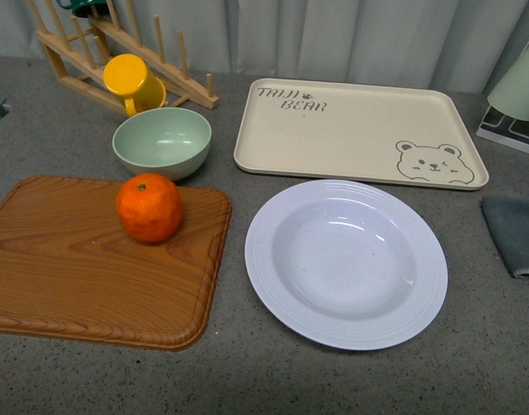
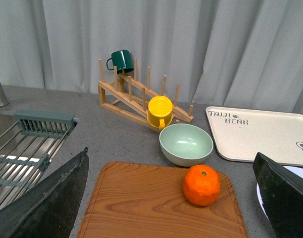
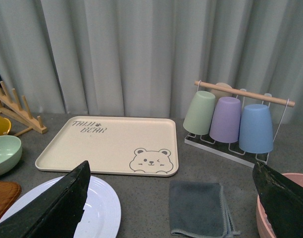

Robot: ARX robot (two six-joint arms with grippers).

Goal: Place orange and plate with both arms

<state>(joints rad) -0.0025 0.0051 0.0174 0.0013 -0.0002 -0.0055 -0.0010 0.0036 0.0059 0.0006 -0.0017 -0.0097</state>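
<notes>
The orange [image 1: 149, 207] sits on the far right part of a wooden board [image 1: 74, 277]; the left wrist view shows the orange [image 2: 201, 185] between and ahead of my left gripper [image 2: 176, 198], which is open and well back from it. The white ridged plate [image 1: 346, 262] lies empty on the grey counter to the right of the board. In the right wrist view a slice of the plate [image 3: 99, 210] shows beside one finger of my right gripper [image 3: 174, 206], open above the counter. Neither arm appears in the front view.
A pale green bowl [image 1: 162, 142] stands behind the board, with a yellow cup [image 1: 133, 81] on a wooden rack [image 1: 174, 82]. The beige bear tray [image 1: 360, 131] lies behind the plate. A grey cloth [image 3: 198, 208], cup stand [image 3: 230, 121] and pink bowl [image 3: 263, 220] are right; a sink [image 2: 13, 153] left.
</notes>
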